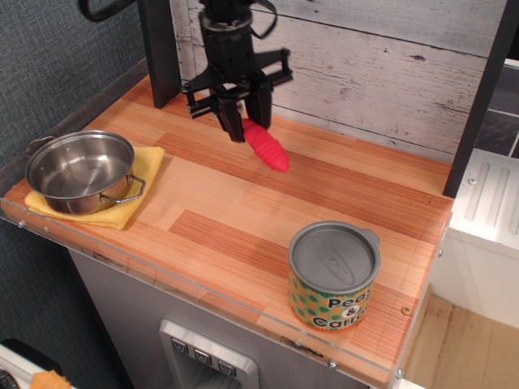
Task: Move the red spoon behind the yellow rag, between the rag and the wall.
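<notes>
My gripper [246,123] is shut on the red spoon [268,148] and holds it above the wooden table near the back left. The ribbed red handle slants down to the right out of the fingers; the silver bowl is hidden between them. The yellow rag [130,194] lies at the front left under a steel pot [79,170], left of and nearer than the gripper. The wall [365,65] of whitewashed planks runs along the back, just behind the gripper.
A peas-and-carrots can [332,275] with a grey lid stands at the front right. A dark post [158,49] stands at the back left and another [482,89] at the back right. A dark grey textured panel [65,49] lines the left side.
</notes>
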You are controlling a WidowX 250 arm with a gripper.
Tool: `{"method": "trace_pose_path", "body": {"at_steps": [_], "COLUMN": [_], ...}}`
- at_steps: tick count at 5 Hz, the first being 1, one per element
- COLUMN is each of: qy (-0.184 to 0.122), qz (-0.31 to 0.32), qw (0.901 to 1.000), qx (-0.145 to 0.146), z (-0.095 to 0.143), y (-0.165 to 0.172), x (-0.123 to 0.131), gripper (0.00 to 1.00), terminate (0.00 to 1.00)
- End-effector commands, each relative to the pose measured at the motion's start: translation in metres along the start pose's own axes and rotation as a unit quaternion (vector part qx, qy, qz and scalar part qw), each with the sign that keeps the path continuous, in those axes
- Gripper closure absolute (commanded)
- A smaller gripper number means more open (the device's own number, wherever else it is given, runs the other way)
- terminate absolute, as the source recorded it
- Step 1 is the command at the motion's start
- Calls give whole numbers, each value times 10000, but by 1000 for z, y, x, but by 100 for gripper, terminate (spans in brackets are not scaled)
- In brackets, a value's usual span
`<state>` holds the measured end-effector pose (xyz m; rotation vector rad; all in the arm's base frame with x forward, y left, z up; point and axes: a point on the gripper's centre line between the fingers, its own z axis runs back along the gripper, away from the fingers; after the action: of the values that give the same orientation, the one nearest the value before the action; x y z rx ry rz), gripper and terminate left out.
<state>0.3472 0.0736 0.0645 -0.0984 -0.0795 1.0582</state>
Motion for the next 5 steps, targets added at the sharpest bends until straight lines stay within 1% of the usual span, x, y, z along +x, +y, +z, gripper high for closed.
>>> {"method": "trace_pose_path", "body": {"at_steps": [1, 2, 3, 5], "qy": [-315, -379, -433, -552], "qz": [831, 1085, 1272, 1390], "qw": [9960, 9934, 9909, 9882], "qx": [6, 20, 115, 319], "z": [-5, -9, -14, -29], "y": [12, 17, 24, 34], "x": [22, 39, 53, 68], "gripper": [100, 100, 100, 100], "terminate": [0, 0, 0, 0]}}
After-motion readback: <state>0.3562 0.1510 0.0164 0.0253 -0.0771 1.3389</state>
